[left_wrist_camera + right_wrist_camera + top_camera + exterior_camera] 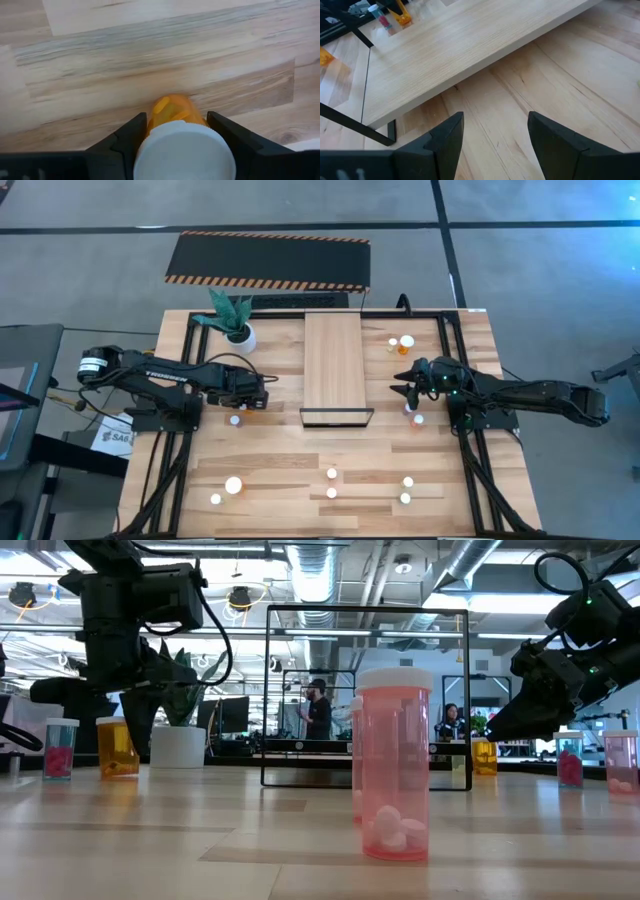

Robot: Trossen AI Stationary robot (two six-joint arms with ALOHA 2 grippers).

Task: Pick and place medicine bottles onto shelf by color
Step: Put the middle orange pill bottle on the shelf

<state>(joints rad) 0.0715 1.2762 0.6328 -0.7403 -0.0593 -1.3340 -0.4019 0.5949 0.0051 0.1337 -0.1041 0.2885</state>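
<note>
table (270, 470) | pink bottle (393, 765): pale pills, maybe three | shelf (333, 360): bare

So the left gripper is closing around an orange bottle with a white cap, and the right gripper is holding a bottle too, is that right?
Not quite. The left gripper does straddle an orange bottle with a white cap, but the right gripper holds nothing: the right wrist view shows its fingers apart with only bare table between them, beside the shelf.
</note>
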